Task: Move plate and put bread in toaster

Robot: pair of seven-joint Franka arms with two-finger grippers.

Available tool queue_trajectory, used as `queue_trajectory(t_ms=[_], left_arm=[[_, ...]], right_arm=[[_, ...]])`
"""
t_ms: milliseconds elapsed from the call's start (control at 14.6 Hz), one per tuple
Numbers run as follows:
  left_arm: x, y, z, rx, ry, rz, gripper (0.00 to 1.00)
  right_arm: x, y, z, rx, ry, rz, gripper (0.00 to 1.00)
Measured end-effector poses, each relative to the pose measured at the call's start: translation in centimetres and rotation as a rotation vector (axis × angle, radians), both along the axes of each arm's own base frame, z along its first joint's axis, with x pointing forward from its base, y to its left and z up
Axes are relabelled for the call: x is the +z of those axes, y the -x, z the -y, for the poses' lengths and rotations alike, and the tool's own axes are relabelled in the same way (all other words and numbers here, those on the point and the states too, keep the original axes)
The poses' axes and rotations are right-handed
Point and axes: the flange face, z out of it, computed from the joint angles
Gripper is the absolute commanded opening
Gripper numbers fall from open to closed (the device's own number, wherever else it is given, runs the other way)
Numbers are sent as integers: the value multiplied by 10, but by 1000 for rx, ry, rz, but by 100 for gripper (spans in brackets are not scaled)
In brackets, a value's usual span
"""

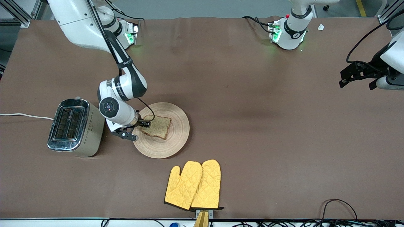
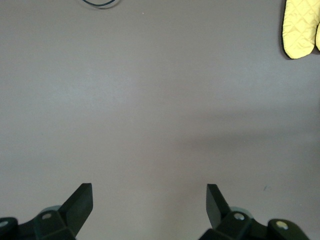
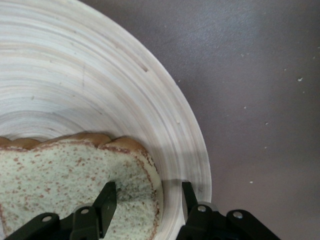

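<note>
The tan wooden plate [image 1: 178, 126] lies on the brown table beside the toaster [image 1: 76, 126], which stands toward the right arm's end. The bread [image 1: 157, 126] lies flat on the plate. My right gripper [image 1: 143, 123] is low over the plate's edge nearest the toaster. In the right wrist view the right gripper [image 3: 149, 192] is open and straddles the bread's crust edge: one finger is over the bread [image 3: 65, 175], the other over the bare plate [image 3: 100, 75]. My left gripper [image 1: 347, 77] waits open and empty above the table at the left arm's end, as the left wrist view [image 2: 149, 192] also shows.
A pair of yellow oven mitts [image 1: 194, 184] lies nearer to the front camera than the plate, by the table's edge; one mitt shows in the left wrist view [image 2: 300, 27]. The toaster's white cord [image 1: 25, 116] runs off toward the right arm's end. Cables lie along the front edge.
</note>
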Motion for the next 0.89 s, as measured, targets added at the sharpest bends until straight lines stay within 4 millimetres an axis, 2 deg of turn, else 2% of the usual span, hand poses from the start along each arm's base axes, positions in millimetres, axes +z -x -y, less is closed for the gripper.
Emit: queue_trajectory(t_ms=[137,344,481,687,893], left_arm=[[0,0,-4,9,-3,0,100],[-2,-3,-10,16,-22,9,100],[-3,-4,-8,14,-23,9,100],[-3,-4,-5,9,-23,12,100],[-2,-4,1,7,-22,15,100]], right_arm=[[0,1,-2,3,-1,-2,59],[-1,2,-3,4,-2,-3,49],[0,2,-4,6,-3,-3,38],[0,2,-6,7,-5,-2,16],[0,2,-5,1,-7,-4,3]])
